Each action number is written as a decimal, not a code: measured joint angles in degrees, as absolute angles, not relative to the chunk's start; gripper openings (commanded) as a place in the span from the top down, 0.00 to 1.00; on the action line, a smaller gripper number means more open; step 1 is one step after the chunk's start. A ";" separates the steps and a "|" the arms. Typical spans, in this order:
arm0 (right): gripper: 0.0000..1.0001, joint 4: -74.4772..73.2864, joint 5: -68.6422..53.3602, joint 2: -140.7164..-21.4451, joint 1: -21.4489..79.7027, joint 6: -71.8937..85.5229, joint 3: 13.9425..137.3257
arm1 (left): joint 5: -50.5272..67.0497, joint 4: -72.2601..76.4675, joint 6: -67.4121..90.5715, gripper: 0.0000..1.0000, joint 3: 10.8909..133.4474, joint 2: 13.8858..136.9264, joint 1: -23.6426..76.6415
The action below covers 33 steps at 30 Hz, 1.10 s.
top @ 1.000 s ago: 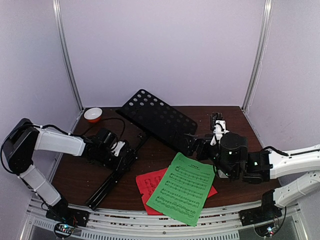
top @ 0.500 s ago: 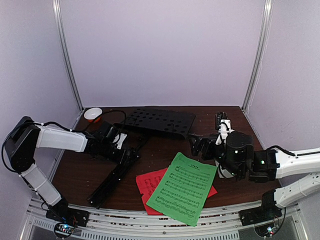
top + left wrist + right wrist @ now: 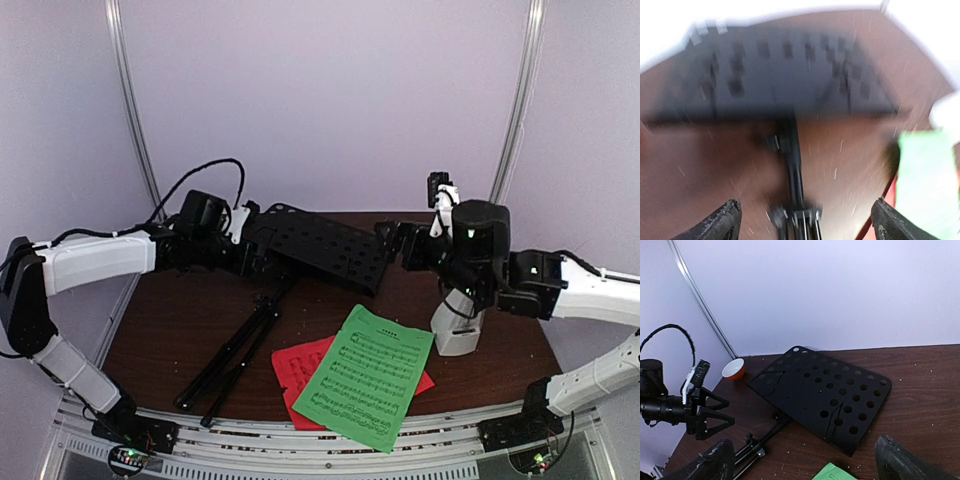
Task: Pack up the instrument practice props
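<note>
Item, nearest the bases: green sheet-music page (image 3: pixel 366 374), flat on the table (image 3: pixel 150 335), overlapping the red page (image 3: pixel 298 368) under it. Both lie as they did a second ago and are not yet gathered. Item, just left of the pages: tripod legs (image 3: pixel 232 357) of the black music stand, folded and lying flat. They have swung a little since then, and the pole runs up to the desk. Item, right of the pages: white metronome (image 3: pixel 458 330), upright, which has come into the overhead view now that the right arm has lifted off the table. Item, mid-field: left gripper (image 3: pixel 729 411), risen from the pole where it sat a second ago. Its jaws are spread wide and empty, and it stands apart from the desk's left edge. The left wrist view is blurred. Item: right gripper (image 3: pixel 807 462), likewise lifted and drawn back from the desk's right edge, fingers far apart with nothing between them. Item, beyond: perforated desk (image 3: pixel 320 243), holes upward, lower and more level than a second ago. Whether its far edge rests on the table cannot be told. Item, far left corner: orange-and-white bowl (image 3: pixel 733 368), hidden behind the left arm in the overhead view. Assessment: the stand appears to have been laid down and let go. All three props are still loose, so the packing looks largely still to be done.
</note>
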<state>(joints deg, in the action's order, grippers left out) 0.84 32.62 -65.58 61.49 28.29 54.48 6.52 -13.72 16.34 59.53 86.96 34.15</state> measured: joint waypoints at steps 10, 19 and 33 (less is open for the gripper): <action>0.00 -8.91 16.19 -65.82 26.65 27.07 60.82 | 13.91 -7.09 17.50 0.05 57.84 77.97 2.79; 0.00 -1.93 7.25 -60.12 -5.23 25.76 42.54 | 0.30 6.70 20.91 0.02 27.97 59.07 -12.58; 0.00 48.03 7.29 -64.58 -5.61 15.00 6.85 | 0.64 42.26 12.73 0.05 12.32 69.06 -12.38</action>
